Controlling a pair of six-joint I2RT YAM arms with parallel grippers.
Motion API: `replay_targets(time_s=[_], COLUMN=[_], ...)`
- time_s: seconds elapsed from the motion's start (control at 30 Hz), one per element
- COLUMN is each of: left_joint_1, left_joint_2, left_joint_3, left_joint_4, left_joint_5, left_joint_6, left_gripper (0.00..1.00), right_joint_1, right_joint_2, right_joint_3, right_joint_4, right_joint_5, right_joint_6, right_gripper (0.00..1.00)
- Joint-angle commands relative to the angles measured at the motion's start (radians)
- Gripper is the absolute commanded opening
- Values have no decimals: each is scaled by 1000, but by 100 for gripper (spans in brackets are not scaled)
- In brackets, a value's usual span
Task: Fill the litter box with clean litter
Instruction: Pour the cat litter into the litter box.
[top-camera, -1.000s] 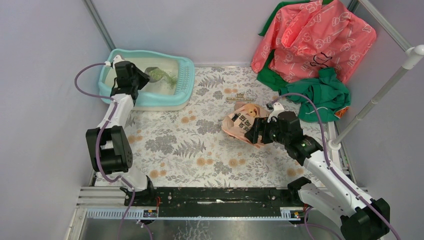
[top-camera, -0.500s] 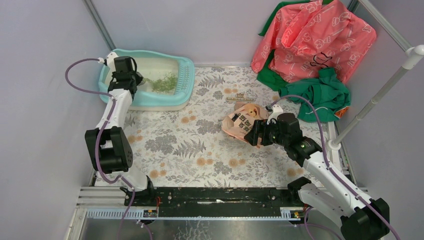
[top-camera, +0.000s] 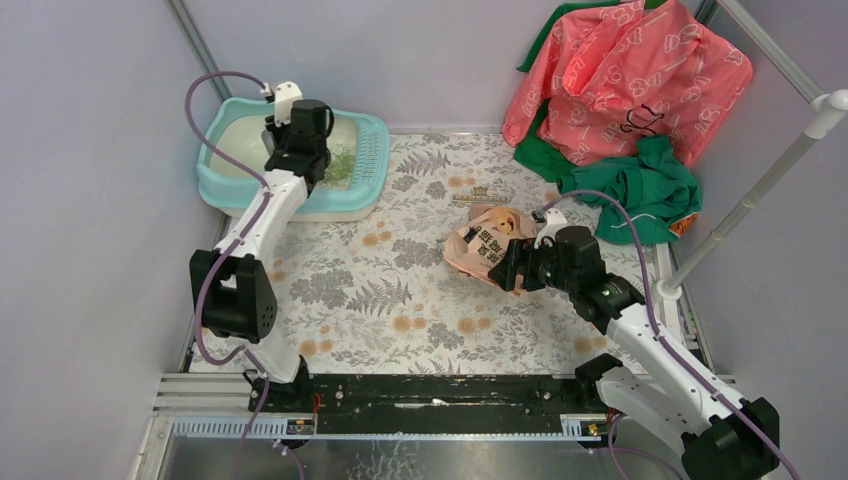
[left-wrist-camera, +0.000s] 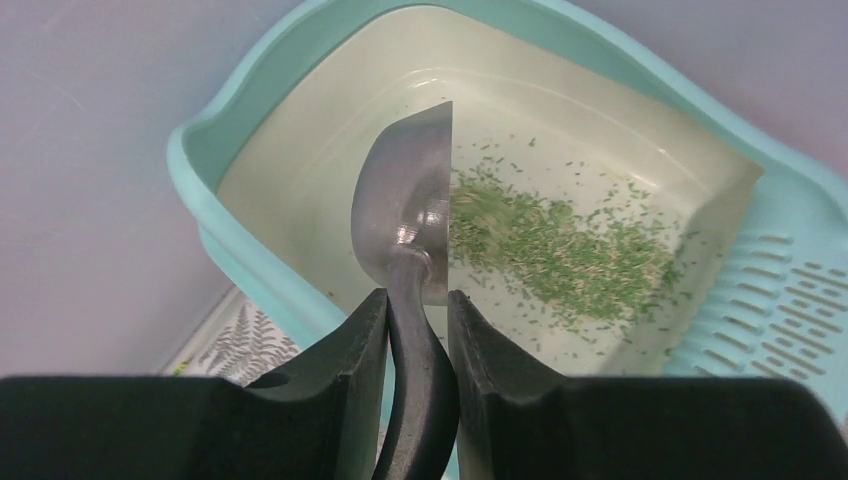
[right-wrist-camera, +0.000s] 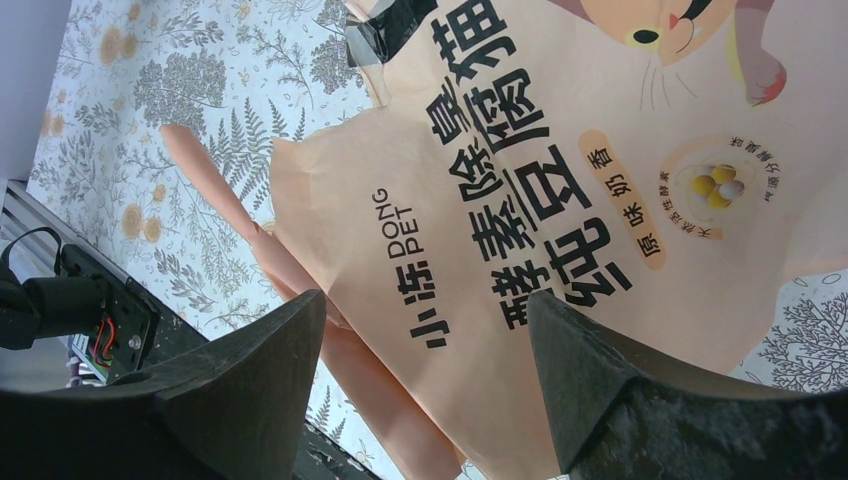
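Left gripper (left-wrist-camera: 418, 300) clamped on the dark handle of a grey scoop (left-wrist-camera: 408, 210) held over the litter box (left-wrist-camera: 190, 175)
We see the turquoise box at the far left of the floral table (top-camera: 400, 300), clean litter (left-wrist-camera: 570, 250) scattered thinly across its cream pan beside the scoop bowl; our right gripper (right-wrist-camera: 425, 298) hovers with jaws spread wide over the peach printed bag (right-wrist-camera: 560, 200)

Left wrist view: the scoop (left-wrist-camera: 405, 225) handle is visible low between the jaws of the left gripper (left-wrist-camera: 417, 300) and cut by the bottom edge. The litter box (left-wrist-camera: 250, 60) is cropped to the gripper's right. The clean litter (left-wrist-camera: 560, 250) nearest the scoop is blurred. Right wrist view: the bag (right-wrist-camera: 560, 200) is cut off above and right of the right gripper (right-wrist-camera: 425, 300). Top view: only a sliver of the scoop can be made out beneath the left gripper.
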Motion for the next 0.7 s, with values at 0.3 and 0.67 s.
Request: replay_targets(time_s=[0.3,0.67], left_joint_1=[-62,-163], left_joint_2=[29,-226], left_joint_3=[33,102], left_joint_4=[132,-305], left_joint_5=[-268,457], left_joint_6=[182,-202], left_gripper=[0,0], right_joint_1=[-4,-4], right_joint_2=[-33,-68], right_joint_3=[25,110], right_joint_4=[1,-77], right_joint_5=[4,59], right_joint_6=[-14,-27], right_gripper=[81,84])
